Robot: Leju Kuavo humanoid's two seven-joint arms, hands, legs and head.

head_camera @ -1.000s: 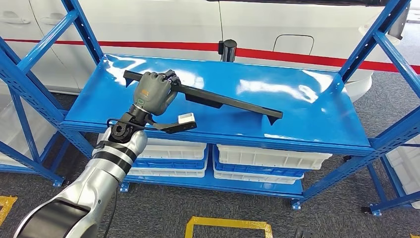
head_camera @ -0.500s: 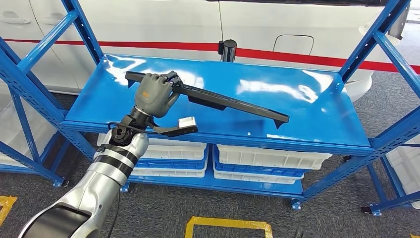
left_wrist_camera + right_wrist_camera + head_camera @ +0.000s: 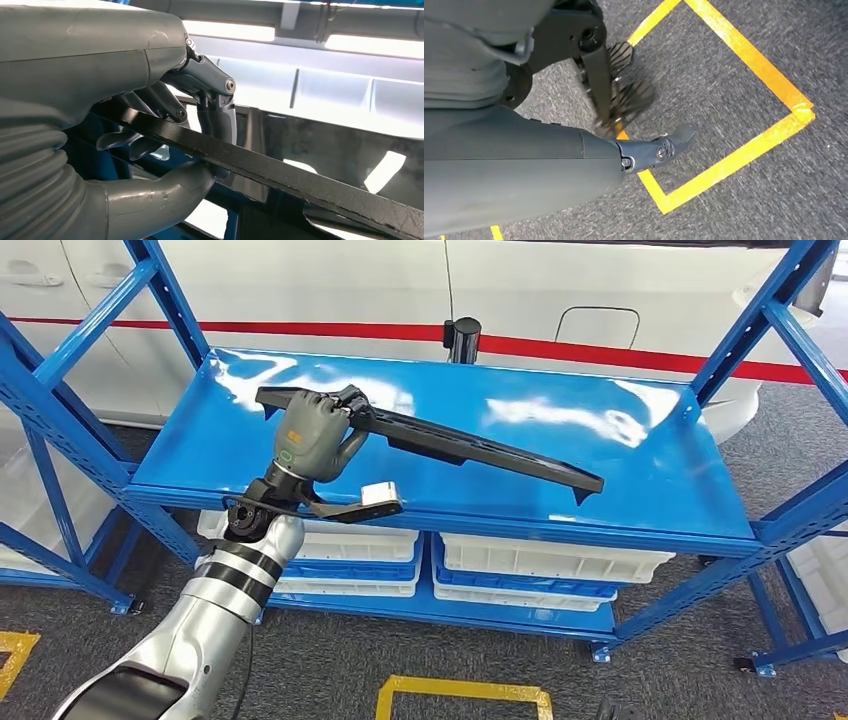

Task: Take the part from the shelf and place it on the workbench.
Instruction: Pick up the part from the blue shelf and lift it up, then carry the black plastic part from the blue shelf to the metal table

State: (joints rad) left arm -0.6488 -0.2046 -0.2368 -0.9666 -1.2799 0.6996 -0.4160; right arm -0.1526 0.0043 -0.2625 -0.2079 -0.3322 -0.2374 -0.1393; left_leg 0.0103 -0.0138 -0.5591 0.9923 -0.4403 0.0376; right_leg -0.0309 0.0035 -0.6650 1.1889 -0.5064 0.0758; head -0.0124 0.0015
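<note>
The left hand [image 3: 312, 435] had its fingers [image 3: 216, 120] wrapped around the long black part [image 3: 470, 445] near one end, over the blue shelf [image 3: 640, 495], probably so it could lift clear. The right hand [image 3: 574, 165] hung by the floor, its fingers too little seen to tell.

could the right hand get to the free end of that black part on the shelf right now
Probably not as things stand. The right hand hangs low over the grey floor, while the part, gripped by the left hand, ends far right above the shelf. That arm would have to rise first.

White bins [image 3: 545, 558] sit below the hand; behind it a white vehicle [image 3: 330, 290], maybe a car.
</note>
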